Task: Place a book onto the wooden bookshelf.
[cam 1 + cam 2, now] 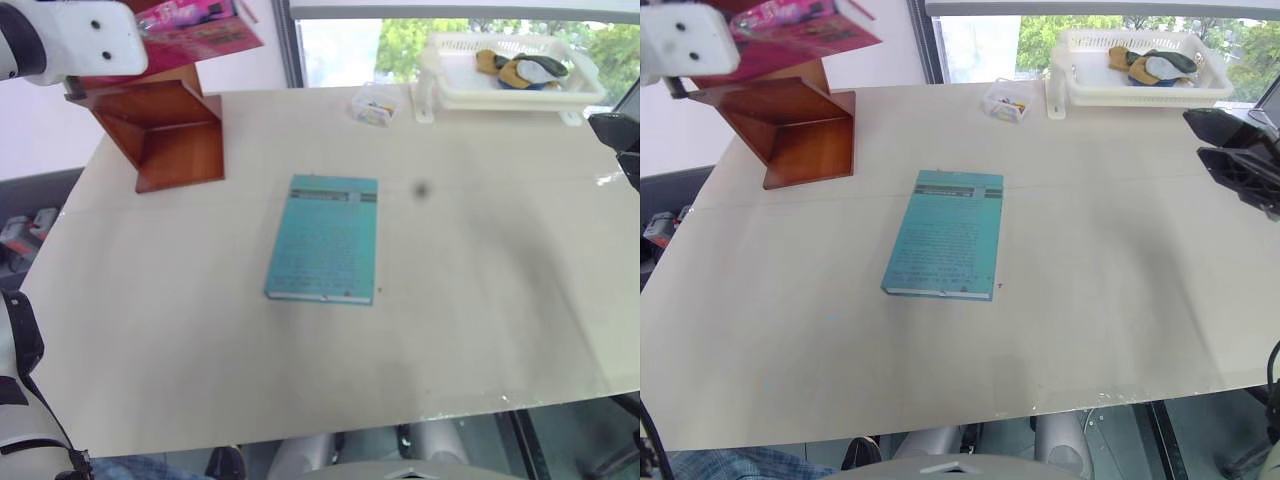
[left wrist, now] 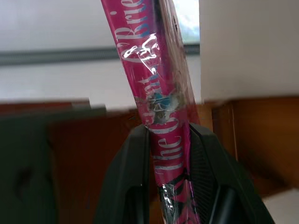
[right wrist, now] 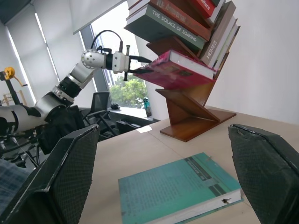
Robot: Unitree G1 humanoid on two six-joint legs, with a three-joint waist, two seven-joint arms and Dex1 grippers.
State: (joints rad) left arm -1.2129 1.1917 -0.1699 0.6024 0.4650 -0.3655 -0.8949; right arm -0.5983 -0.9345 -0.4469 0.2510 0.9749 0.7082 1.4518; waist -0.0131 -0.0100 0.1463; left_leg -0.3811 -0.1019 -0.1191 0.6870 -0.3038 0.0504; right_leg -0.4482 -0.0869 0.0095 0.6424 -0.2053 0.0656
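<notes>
shelf-side book [image 2: 154, 93] in left gripper [image 2: 170, 154]

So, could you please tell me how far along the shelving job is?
Done: the pink book is off the table, clamped in the left pincer. In hand: it hangs at the wooden bookshelf, above a free slanted shelf. Left: setting it down and letting go. The right pincer is open at the right side of the table.

Things lying around on my table

A teal book [image 1: 323, 238] is lying flat in the middle of the pale table [image 1: 480, 330]. A white basket tray [image 1: 500, 85] is sitting at the far edge, holding some yellow and dark things [image 1: 520, 68]. A small clear box [image 1: 374, 105] is sitting just beside it.
</notes>
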